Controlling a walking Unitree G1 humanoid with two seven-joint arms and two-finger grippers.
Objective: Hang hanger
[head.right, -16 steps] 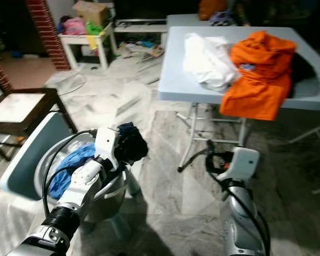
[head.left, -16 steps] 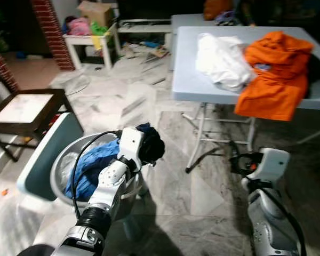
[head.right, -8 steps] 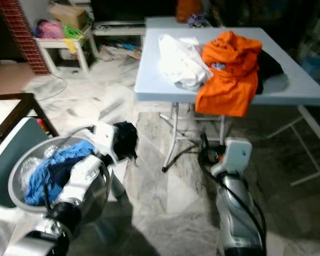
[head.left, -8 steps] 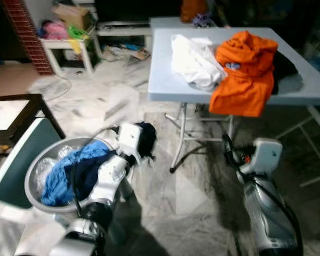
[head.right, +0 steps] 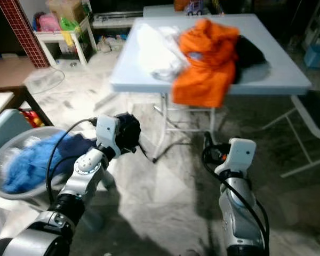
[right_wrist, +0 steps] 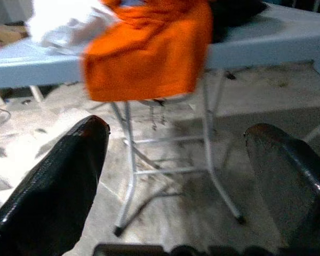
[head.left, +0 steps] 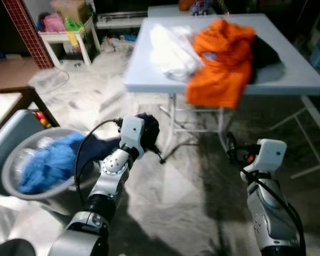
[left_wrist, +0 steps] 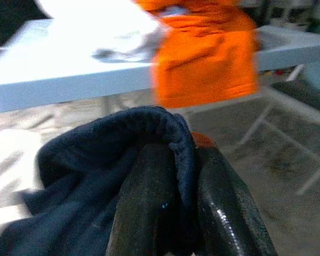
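Left pincer [left_wrist: 173,213] grips dark cloth [left_wrist: 112,160] beside clothes-filled basket [head.left: 10,184].

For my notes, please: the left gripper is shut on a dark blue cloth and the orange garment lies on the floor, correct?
Not quite: the left gripper is shut on the dark blue cloth, but the orange garment lies on the table, draped over its edge, as the left eye view shows.

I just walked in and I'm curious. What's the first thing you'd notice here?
The bright orange garment draped over the front edge of the grey folding table, beside a white cloth. Next, the left gripper, shut on a dark navy garment held up over the marble floor. A basket with blue clothes sits at the robot's left.
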